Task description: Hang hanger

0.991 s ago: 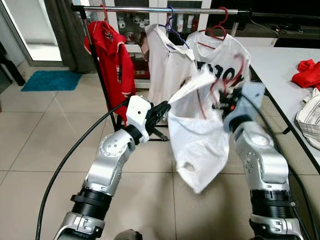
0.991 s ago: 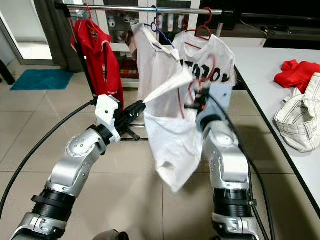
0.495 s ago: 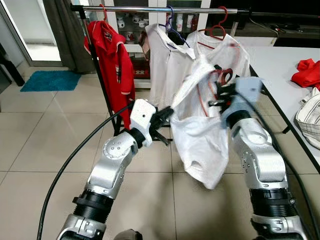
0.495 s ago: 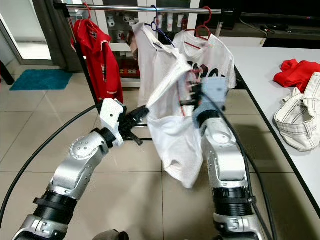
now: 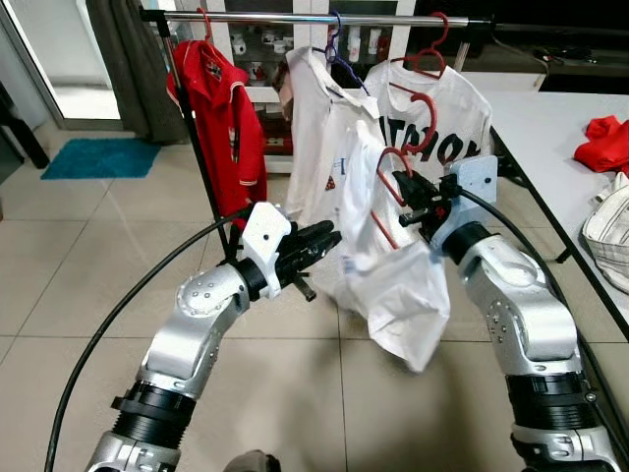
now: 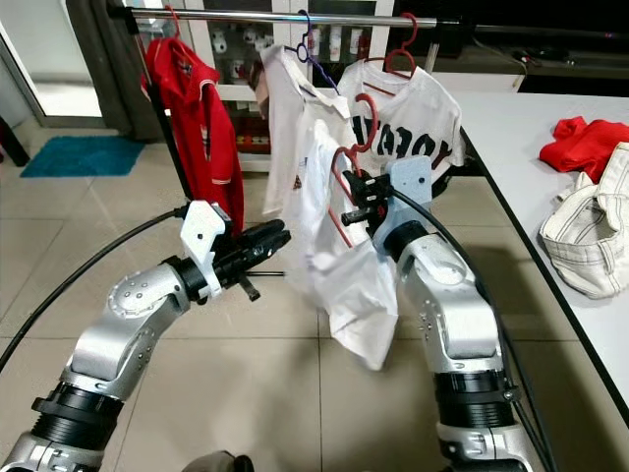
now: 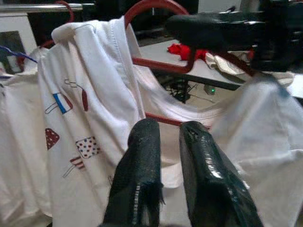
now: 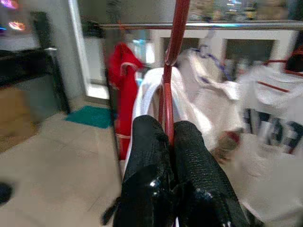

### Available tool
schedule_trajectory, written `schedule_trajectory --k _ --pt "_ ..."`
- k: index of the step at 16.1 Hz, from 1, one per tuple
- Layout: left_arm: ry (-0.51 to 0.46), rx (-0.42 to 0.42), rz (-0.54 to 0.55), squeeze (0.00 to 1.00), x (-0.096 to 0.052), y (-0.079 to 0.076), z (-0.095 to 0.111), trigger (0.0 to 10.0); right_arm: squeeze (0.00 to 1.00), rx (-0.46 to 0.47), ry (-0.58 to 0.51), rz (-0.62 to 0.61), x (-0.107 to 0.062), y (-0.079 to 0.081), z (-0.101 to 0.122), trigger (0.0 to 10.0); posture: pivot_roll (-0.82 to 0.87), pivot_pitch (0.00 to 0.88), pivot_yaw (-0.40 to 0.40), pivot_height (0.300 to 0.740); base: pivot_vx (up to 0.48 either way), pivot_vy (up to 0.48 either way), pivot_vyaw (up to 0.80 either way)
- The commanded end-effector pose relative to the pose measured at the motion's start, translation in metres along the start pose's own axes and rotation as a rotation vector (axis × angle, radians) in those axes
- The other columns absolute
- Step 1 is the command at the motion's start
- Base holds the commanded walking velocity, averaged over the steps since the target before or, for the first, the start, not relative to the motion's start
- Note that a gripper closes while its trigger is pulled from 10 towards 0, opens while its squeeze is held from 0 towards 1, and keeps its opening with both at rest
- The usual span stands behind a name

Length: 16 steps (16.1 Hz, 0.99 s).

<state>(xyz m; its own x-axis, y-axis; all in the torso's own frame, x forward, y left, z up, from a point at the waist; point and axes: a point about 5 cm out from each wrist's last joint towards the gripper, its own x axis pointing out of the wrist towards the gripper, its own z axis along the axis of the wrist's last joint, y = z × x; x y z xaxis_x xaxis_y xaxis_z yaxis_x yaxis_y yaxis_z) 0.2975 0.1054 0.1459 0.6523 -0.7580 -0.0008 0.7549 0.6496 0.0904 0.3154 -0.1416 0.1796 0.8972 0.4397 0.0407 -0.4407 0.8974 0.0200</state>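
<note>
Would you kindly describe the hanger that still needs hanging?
Below the rail with three hung shirts, the right end effector pinches a red hanger carrying a white shirt. Unlike its neighbours, its hook is off the rail.
</note>
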Motion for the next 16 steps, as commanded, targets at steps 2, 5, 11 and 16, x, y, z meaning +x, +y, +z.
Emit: schedule_trajectory --k 2,5,11,16 --pt "0.008 0.06 0.148 1.0 -0.015 0.035 0.007 10.0 0.0 0.012 -0.062 0.114 -0.007 0.003 0.015 10.0 -0.06 0.0 0.022 0.74 0.0 0.0 0.0" --pt "0.026 0.149 0.411 1.0 -0.049 0.092 0.025 10.0 0.0 0.045 -0.037 0.312 -0.022 0.003 0.02 10.0 -0.06 0.0 0.018 0.74 0.0 0.0 0.0" --pt "0.163 0.145 0.38 0.0 -0.059 0.105 0.0 10.0 0.0 0.17 -0.075 0.575 -0.041 0.025 0.037 10.0 -0.06 0.0 0.025 0.74 0.0 0.0 0.0" --pt "0.194 0.106 0.414 0.0 -0.055 0.103 -0.023 10.0 0.0 0.227 -0.107 0.651 -0.047 0.039 0.044 10.0 -0.07 0.0 0.028 0.74 0.0 0.0 0.0"
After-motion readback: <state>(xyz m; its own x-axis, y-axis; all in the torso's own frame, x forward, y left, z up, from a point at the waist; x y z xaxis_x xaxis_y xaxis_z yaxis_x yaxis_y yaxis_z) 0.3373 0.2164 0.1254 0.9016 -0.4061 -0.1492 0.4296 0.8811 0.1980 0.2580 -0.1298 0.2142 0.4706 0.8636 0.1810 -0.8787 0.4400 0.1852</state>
